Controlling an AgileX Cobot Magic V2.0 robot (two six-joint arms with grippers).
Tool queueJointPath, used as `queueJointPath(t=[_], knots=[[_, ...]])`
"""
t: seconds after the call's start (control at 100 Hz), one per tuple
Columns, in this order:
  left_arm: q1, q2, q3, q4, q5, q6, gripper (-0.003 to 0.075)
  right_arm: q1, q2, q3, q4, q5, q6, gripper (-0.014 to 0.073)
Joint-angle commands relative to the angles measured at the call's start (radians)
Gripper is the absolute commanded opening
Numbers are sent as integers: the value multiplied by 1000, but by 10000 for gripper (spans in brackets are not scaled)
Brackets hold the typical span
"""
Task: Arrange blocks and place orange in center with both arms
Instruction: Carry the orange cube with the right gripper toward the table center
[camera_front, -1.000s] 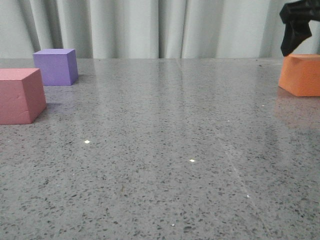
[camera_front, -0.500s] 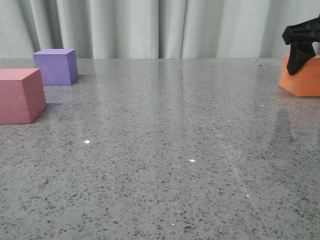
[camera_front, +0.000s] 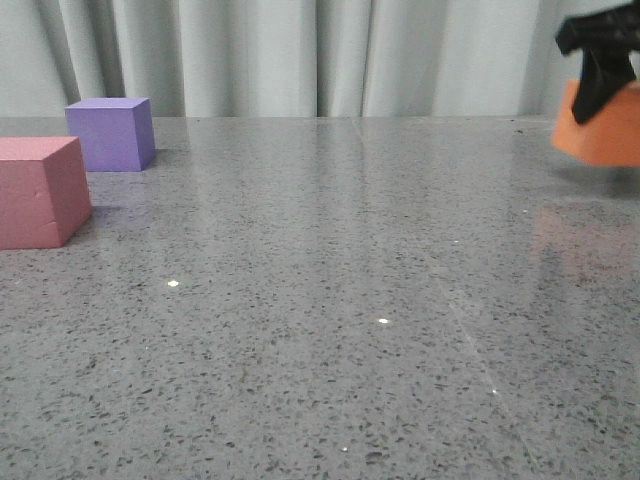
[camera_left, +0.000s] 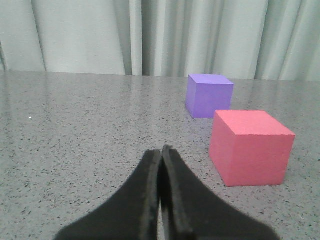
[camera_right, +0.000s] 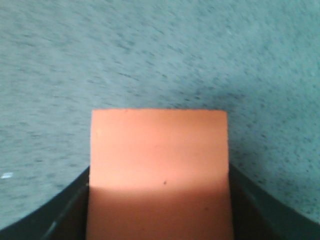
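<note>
Orange cube (camera_front: 603, 137) hangs above the table, clamped in right hand (camera_front: 600, 62).

Soft, even light; the glossy table (camera_front: 320, 300) shows faint reflections and specks of glare, and the right wrist view is motion-blurred.

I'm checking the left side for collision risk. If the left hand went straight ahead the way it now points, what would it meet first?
Probably nothing on the table. The left hand, shut, points over bare tabletop toward the curtain. The pinkish-red cube and purple cube sit off to one side of that line, though depth is uncertain.
</note>
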Motion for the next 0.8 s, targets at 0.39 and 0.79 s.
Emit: queueJointPath(t=[0.39,0.79], knots=[[-7,-32,54,-6,-72,-1,-19,295,4,-212,-4,5,229,216],[-7,-32,54,-6,-72,-1,-19,528,186,-385,-372,182,653,216]])
